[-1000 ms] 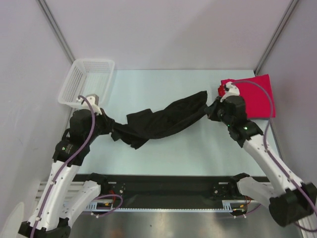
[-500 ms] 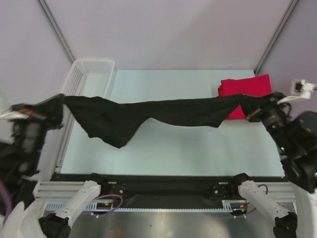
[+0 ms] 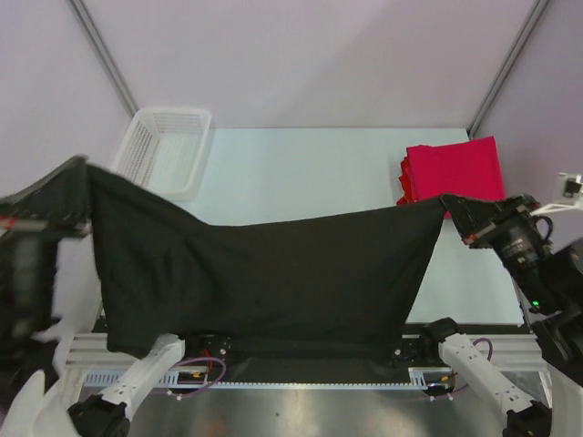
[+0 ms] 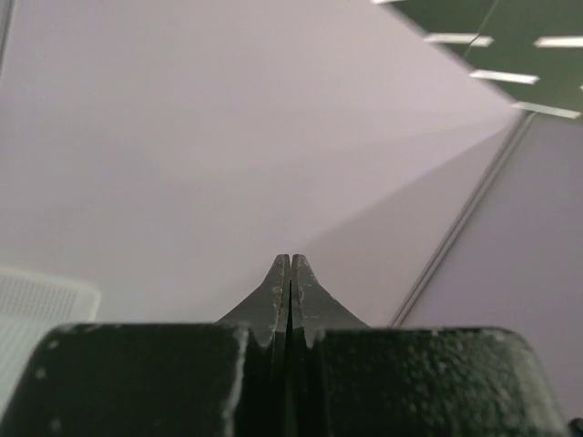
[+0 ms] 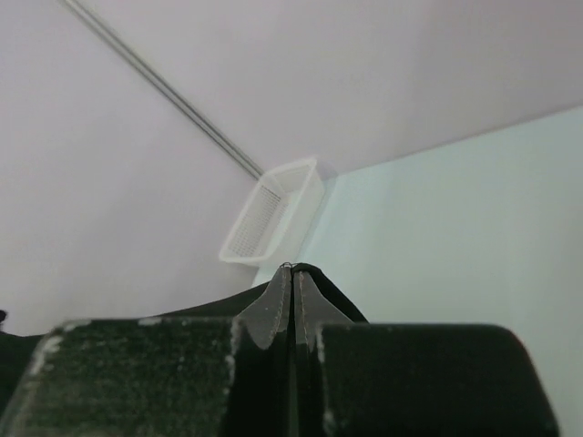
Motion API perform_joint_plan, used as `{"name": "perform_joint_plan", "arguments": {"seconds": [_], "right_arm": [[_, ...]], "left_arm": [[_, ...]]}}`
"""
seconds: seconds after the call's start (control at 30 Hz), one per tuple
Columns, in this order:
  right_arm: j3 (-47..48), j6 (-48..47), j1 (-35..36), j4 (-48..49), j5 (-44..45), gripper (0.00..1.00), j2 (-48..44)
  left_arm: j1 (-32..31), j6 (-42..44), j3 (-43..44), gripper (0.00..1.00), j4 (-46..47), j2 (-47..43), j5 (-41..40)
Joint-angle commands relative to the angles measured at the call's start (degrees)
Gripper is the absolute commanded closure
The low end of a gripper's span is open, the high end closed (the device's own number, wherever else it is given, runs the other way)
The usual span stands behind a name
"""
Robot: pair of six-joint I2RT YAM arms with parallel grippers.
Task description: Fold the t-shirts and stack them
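Note:
The black t-shirt (image 3: 264, 282) hangs spread out like a sheet above the table's near edge, held up by its two top corners. My left gripper (image 3: 75, 180), blurred at the far left, is shut on the left corner. In the left wrist view the left gripper (image 4: 291, 262) shows pressed shut against the bare wall, with the cloth hidden. My right gripper (image 3: 453, 209) is shut on the right corner. In the right wrist view a black fold (image 5: 333, 297) wraps the closed tips of the right gripper (image 5: 293, 269). Folded red t-shirts (image 3: 455, 168) lie stacked at the back right.
A white mesh basket (image 3: 164, 150) stands at the back left of the pale table (image 3: 301, 168), also seen as the basket (image 5: 273, 214) in the right wrist view. Grey walls enclose the table on three sides. The hanging shirt hides the table's front part.
Both arms swung outward and up toward the near edge. The black shirt went from a bunched rope, then a taut band across the table, to a wide hanging sheet.

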Motion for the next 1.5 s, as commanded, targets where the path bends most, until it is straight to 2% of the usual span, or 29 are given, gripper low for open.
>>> {"name": "perform_joint_plan", "arguments": {"seconds": [0.0,0.17,0.23,0.33,0.37,0.4,0.47,0.6,0.67,0.8,0.93,1.03,1.07,1.13,1.17,1.23,1.27,1.3,1.33,1.47], "right_arm": [[-4.8,1.3,0.1,3.4,4.0,1.0,2.7],[-14.3,1.4,-0.3,13.5,9.4,1.0,8.4],[-15.7,1.5,-1.2,18.8,9.7,1.0,13.0],[-14.3,2.6,-6.8,25.1,3.4,1.0,21.7],[-13.2,4.6,-11.2,26.5,-2.6,1.0,24.1],[-10.2,5.6,-13.2,27.5,-5.7,1.0,29.4],[-5.3,6.8,-16.5,29.1,-12.6,1.0,34.4],[10.5,7.8,-21.3,29.0,-17.0,1.0,42.4],[14.3,8.5,-22.6,29.4,-19.1,1.0,45.0],[18.6,10.8,-25.7,31.2,-23.2,1.0,48.1],[15.5,11.3,-27.0,36.1,-28.0,1.0,48.7],[8.4,11.5,-26.7,40.3,-30.0,1.0,47.9],[4.2,11.5,-26.5,41.0,-31.1,1.0,47.7],[-0.4,11.0,-26.3,42.2,-32.9,1.0,47.2],[-3.1,11.0,-26.0,42.7,-33.0,1.0,46.6],[-12.8,10.8,-25.8,45.5,-32.7,1.0,44.0],[-16.1,10.7,-25.7,47.6,-32.4,1.0,43.0],[-22.5,10.3,-25.6,49.3,-32.1,1.0,41.1],[-24.9,9.9,-25.5,49.9,-31.6,1.0,40.4],[-35.5,6.3,-24.4,49.3,-30.8,1.0,37.5]], "left_arm": [[0.0,-0.7,-11.4,1.0,5.6,5.8,-3.2],[0.1,-0.6,-22.8,1.0,15.3,14.1,-4.5],[0.1,0.0,-23.9,1.0,17.9,17.4,-5.3],[0.2,2.5,-19.8,1.0,19.9,25.3,-6.6],[0.2,3.3,-15.5,1.0,20.0,29.3,-7.0],[0.3,4.7,-13.1,1.0,19.9,30.8,-7.2],[0.4,7.4,-5.8,1.0,20.8,34.4,-7.1],[0.5,10.9,4.2,1.0,25.6,37.4,-6.9],[0.4,11.7,8.4,1.0,28.5,38.0,-5.2],[0.4,13.2,8.5,1.0,34.6,38.2,-4.0],[0.4,15.2,7.7,1.0,33.7,39.1,-3.8],[0.4,15.0,-1.8,1.0,34.9,36.7,-2.4],[0.4,14.7,-9.0,1.0,37.2,34.1,-2.5],[0.4,13.4,-16.8,1.0,39.9,30.8,-2.6],[0.4,11.9,-24.9,1.0,40.5,26.8,-2.2],[0.0,9.9,-33.1,1.0,41.5,22.3,-1.8],[-0.5,7.9,-41.0,1.0,41.8,17.9,-1.3],[-0.9,7.2,-44.8,1.0,42.0,15.3,-0.9],[-1.9,6.7,-51.6,1.0,41.9,13.2,-1.3],[-4.5,1.4,-63.2,1.0,35.8,2.2,-1.7]]}}
